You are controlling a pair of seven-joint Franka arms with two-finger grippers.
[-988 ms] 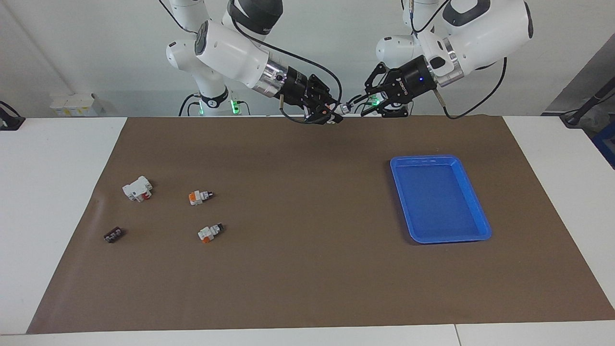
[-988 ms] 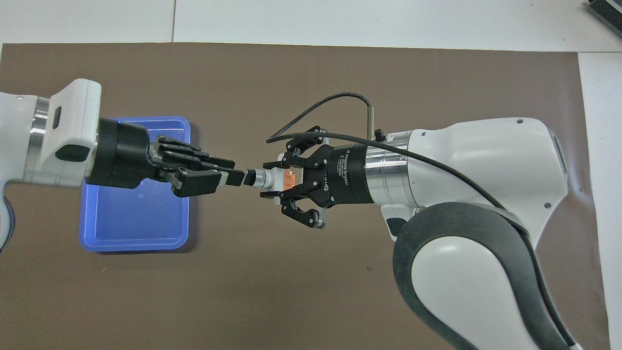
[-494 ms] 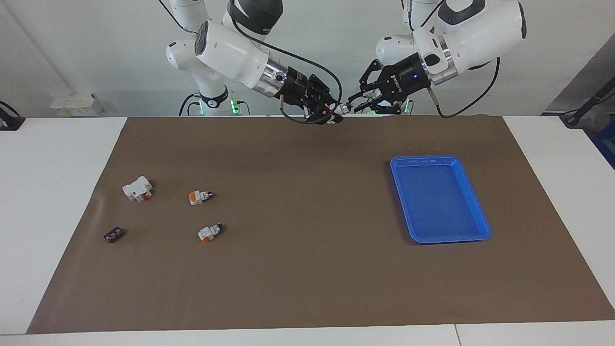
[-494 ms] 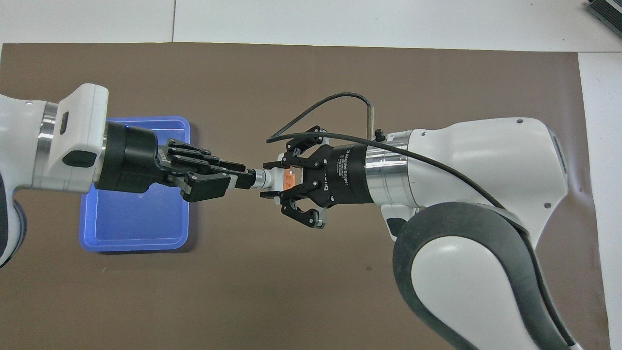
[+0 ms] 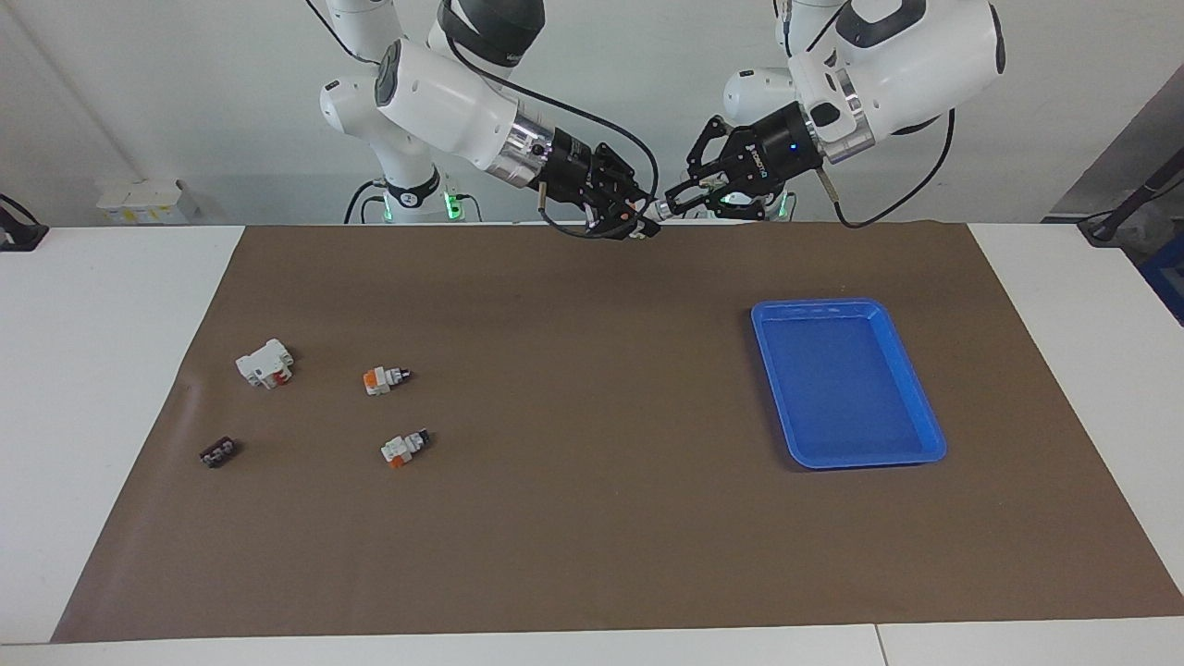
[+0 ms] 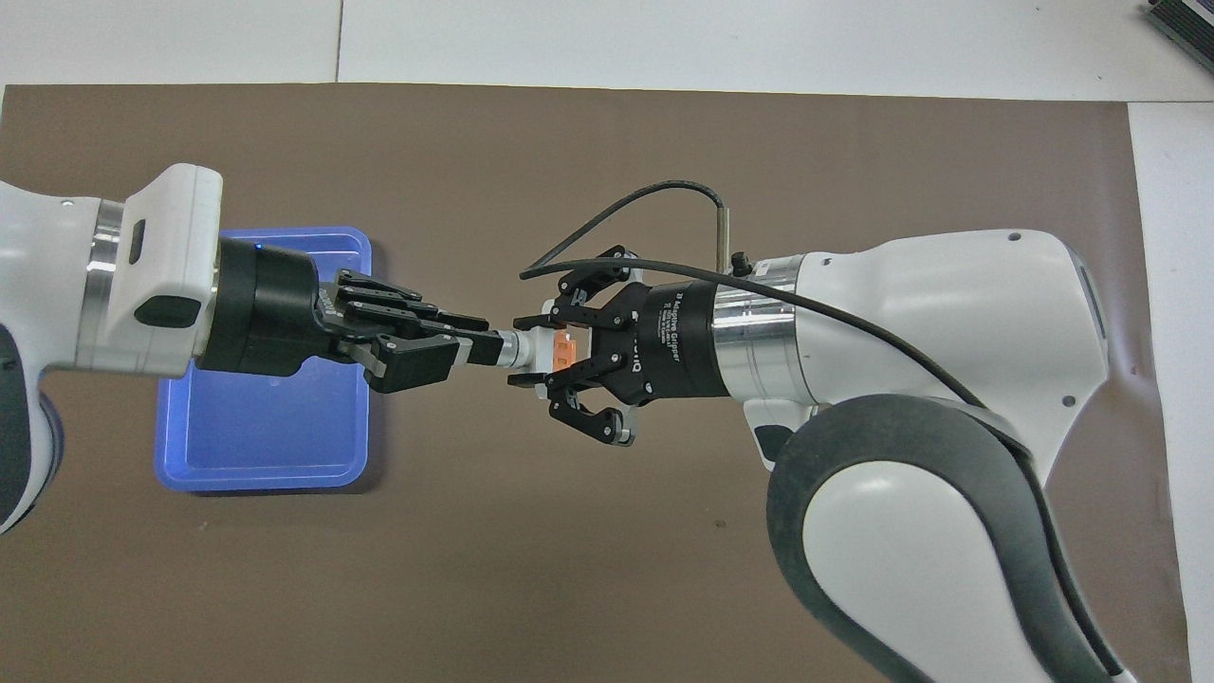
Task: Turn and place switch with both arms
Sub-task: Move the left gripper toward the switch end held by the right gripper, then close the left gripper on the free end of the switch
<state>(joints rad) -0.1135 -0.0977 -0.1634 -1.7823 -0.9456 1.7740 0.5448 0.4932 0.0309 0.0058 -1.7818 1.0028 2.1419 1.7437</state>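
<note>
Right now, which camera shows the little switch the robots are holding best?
The overhead view: the held switch shows its orange section and silvery end between the two pincers. In the facing view it is a tiny pale speck, mostly hidden by them.

White lettering is printed on the black cylindrical body of the right gripper (image 6: 545, 353) and of the left gripper (image 5: 673, 200); only some of it can be read.
</note>
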